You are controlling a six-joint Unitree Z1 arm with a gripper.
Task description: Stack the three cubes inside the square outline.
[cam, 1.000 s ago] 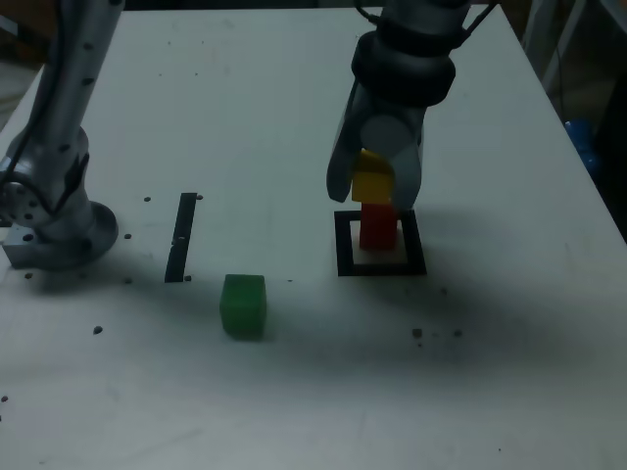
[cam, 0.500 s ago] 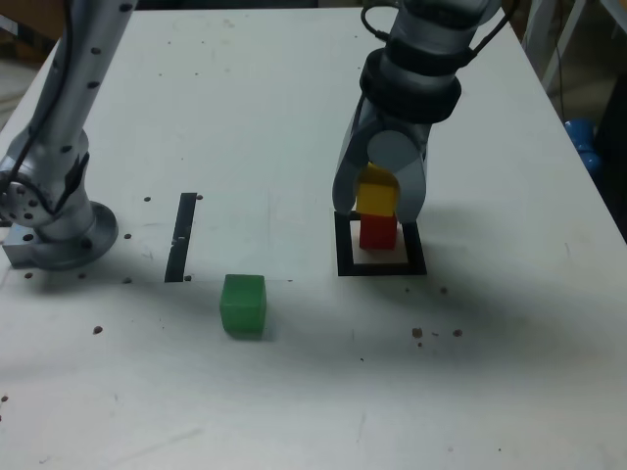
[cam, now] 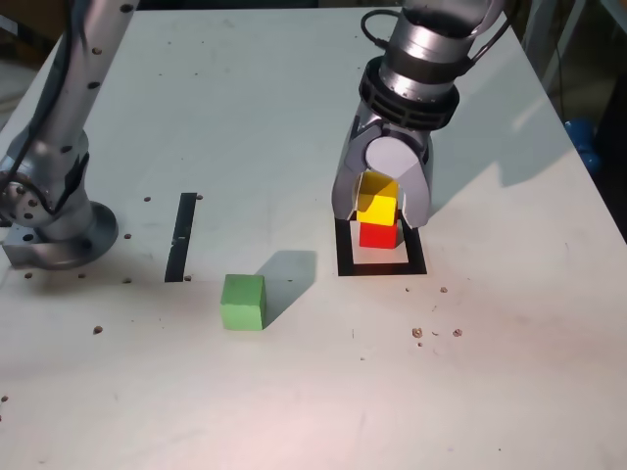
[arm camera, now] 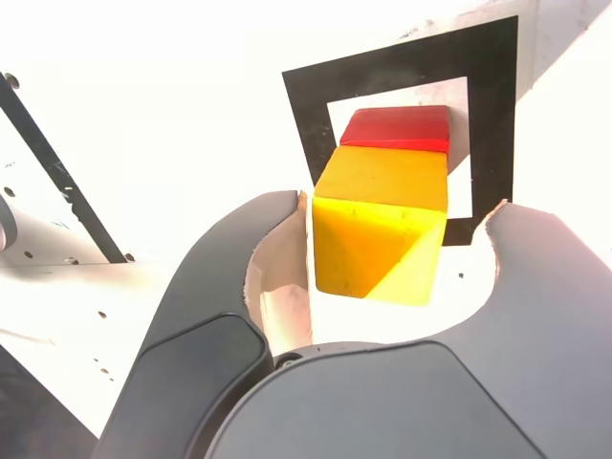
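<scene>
Where the black square outline [cam: 380, 257] lies on the white table [cam: 245, 117], 2 cubes are stacked: yellow cube [cam: 377, 201] on red cube [cam: 378, 235], the yellow one turned slightly askew. The gripper [cam: 382, 211] straddles the yellow cube, jaws partly spread; the wrist view shows a gap on 1 side and near contact on the other, nothing gripped. Only the exterior view shows the green cube [cam: 243, 301], lying well apart toward that view's left, near a thin black strip [cam: 182, 236].
</scene>
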